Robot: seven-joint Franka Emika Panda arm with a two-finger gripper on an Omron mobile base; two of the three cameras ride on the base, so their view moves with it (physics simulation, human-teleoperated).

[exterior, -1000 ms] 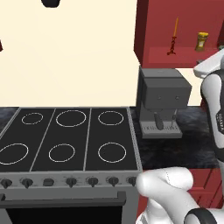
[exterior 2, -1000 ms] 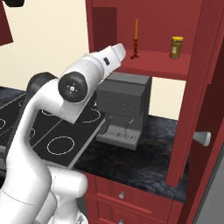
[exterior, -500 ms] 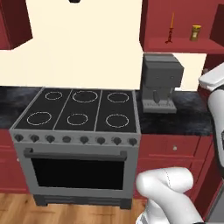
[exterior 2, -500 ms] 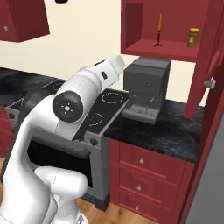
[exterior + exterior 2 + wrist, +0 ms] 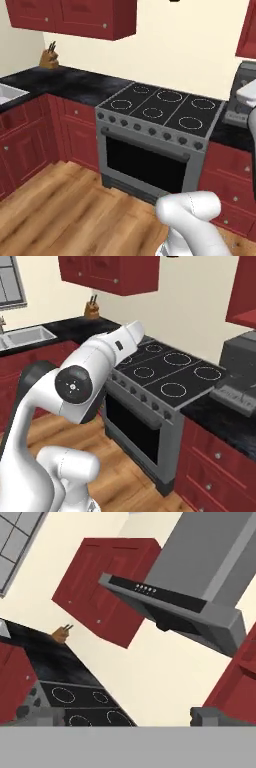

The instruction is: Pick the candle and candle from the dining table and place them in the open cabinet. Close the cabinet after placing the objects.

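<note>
our hand's jaws stand spread wide with nothing between them. the hand camera looks up and across at a grey range hood (image 5: 195,592) and a dark red wall cabinet (image 5: 102,592) with closed panelled doors, tilted in that view. below them sits a small brown knife block (image 5: 61,633) on the black tabletop (image 5: 55,657).

in the base views our white arm (image 5: 95,376) reaches forward over a grey stove (image 5: 155,135) with a black cooktop and six ringed burners, its oven door dark beneath a row of knobs. a dark grey coffee machine (image 5: 240,373) stands on the tabletop just right of the stove. to the far left a steel sink (image 5: 22,338) is set into the tabletop. red drawers with silver knobs (image 5: 212,471) run under the tabletop, and a wooden floor (image 5: 65,210) lies in front. we cannot see where the candles or the dining table are.
</note>
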